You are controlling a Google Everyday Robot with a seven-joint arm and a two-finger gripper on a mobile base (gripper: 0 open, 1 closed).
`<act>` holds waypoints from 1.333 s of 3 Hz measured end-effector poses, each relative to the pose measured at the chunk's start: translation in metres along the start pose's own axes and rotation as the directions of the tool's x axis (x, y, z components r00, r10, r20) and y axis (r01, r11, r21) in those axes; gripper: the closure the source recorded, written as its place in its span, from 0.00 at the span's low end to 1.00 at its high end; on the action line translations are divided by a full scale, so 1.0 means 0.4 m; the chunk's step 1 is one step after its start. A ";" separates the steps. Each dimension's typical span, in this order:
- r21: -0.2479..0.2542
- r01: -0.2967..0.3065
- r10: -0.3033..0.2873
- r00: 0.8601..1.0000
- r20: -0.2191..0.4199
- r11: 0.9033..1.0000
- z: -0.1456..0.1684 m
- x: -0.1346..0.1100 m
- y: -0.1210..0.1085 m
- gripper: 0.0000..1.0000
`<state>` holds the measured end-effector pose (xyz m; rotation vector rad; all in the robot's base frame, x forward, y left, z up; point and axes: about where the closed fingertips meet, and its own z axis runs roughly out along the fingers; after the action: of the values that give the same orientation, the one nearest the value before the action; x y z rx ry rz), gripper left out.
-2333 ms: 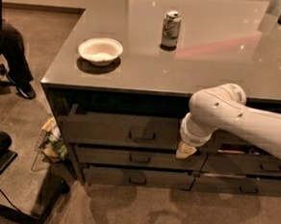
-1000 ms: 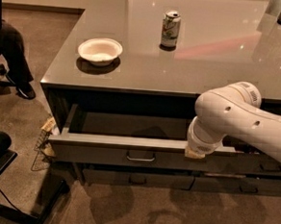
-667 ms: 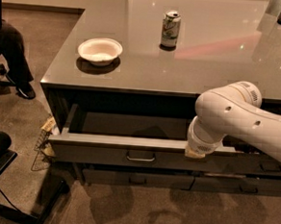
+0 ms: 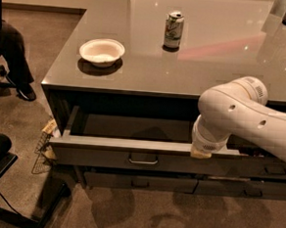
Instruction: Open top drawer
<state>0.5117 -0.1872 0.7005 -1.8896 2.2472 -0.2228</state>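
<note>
The top drawer is a wide grey-brown drawer under the counter, pulled well out, with a small metal bar handle at the middle of its front. Its dark inside shows behind the front. My gripper hangs at the end of the white arm, right at the drawer's top front edge, to the right of the handle. The arm's wrist covers most of it.
The grey counter carries a white bowl and a drink can. Lower shallower drawers sit shut below. A wire basket stands on the floor at left, a chair base and a person's leg further left.
Since the earliest frame the top drawer has come out from partly open to well open, with my gripper moving toward the camera with it. Over the last second only my gripper has moved.
</note>
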 end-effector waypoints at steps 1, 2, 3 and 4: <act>0.063 -0.005 0.011 0.995 -0.100 0.998 -0.110 0.032 -0.050 0.84; 0.048 -0.004 0.011 0.991 -0.136 0.999 -0.123 0.053 -0.038 0.85; 0.026 -0.018 0.019 0.998 -0.054 1.000 -0.059 0.033 -0.035 0.61; -0.004 -0.038 0.038 0.996 0.077 0.999 0.033 -0.018 -0.044 0.38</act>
<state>0.5331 -0.1833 0.6923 -1.8218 2.2314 -0.1390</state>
